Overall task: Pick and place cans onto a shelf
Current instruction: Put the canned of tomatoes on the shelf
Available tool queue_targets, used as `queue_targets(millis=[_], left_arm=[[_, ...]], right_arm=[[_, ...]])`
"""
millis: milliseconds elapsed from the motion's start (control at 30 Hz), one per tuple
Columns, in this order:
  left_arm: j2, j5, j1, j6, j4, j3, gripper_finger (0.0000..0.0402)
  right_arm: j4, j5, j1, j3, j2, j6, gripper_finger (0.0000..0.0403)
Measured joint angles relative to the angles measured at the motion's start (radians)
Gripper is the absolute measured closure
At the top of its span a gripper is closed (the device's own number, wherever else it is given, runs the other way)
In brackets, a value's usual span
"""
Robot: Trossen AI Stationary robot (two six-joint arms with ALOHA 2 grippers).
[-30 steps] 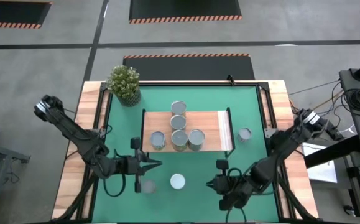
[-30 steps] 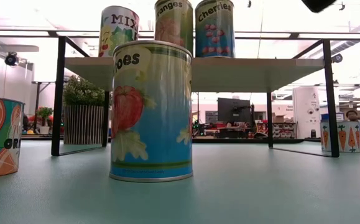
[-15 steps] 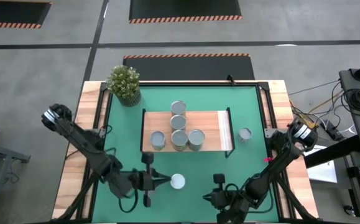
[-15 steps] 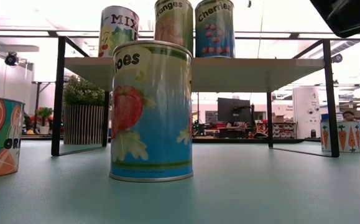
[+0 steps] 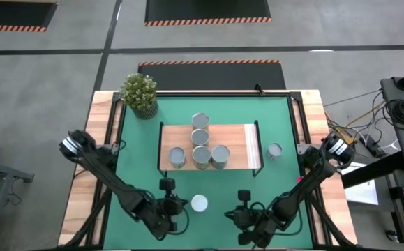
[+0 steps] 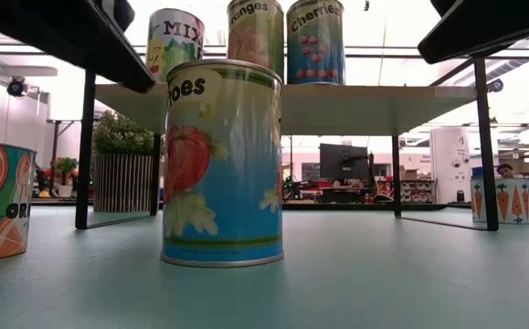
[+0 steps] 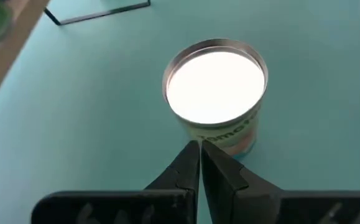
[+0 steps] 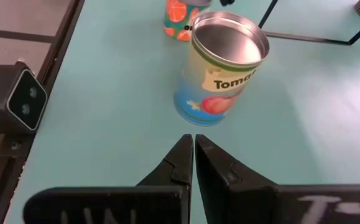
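A tomato-label can (image 5: 199, 203) stands upright on the green mat near the table's near edge; it also shows in the low view (image 6: 222, 164), the left wrist view (image 7: 217, 93) and the right wrist view (image 8: 223, 68). My left gripper (image 5: 179, 204) is shut just left of it, fingertips (image 7: 199, 147) close beside its wall. My right gripper (image 5: 238, 216) is shut to its right, farther off (image 8: 193, 144). The wooden shelf (image 5: 240, 150) carries several cans (image 5: 201, 155). An orange-label can (image 8: 180, 12) stands on the mat left of the tomato can. A carrot-label can (image 5: 275, 150) stands right of the shelf.
A potted plant (image 5: 139, 93) stands at the mat's far left corner. The shelf's black legs (image 6: 86, 137) stand on the mat behind the tomato can. A small black camera block (image 8: 12, 99) sits at the mat's near edge.
My left gripper has gone toward the table's near edge and right, down beside the tomato can. My right gripper has gone toward the near edge and a little left. Both arms now show in the low view's top corners. The cans have kept still.
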Motion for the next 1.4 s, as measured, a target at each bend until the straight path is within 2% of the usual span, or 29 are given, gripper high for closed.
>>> queue_targets(millis=[567, 733, 833, 1033, 1233, 1400], left_arm=[[0.117, 0.009, 0.029, -0.003, 0.009, 0.127, 0.0402], [0.177, 0.068, 0.033, 0.084, 0.013, 0.219, 0.0402], [0.213, 0.103, 0.033, 0.116, -0.066, 0.287, 0.0402], [0.267, 0.089, 0.035, 0.058, -0.287, 0.393, 0.0402], [0.290, 0.015, 0.058, 0.041, -0.295, 0.383, 0.0402], [0.305, 0.014, 0.081, 0.041, -0.278, 0.381, 0.0402]], right_arm=[[0.000, 0.000, 0.000, -0.003, 0.003, -0.014, 0.0394], [-0.002, 0.000, -0.002, -0.003, 0.003, -0.013, 0.0394], [-0.009, 0.000, -0.004, -0.003, 0.003, 0.014, 0.0394], [-0.034, 0.001, -0.009, -0.025, 0.003, 0.022, 0.0394], [-0.019, 0.001, -0.016, -0.052, 0.005, 0.073, 0.0393], [-0.010, 0.025, -0.024, -0.053, 0.006, 0.110, 0.0371]])
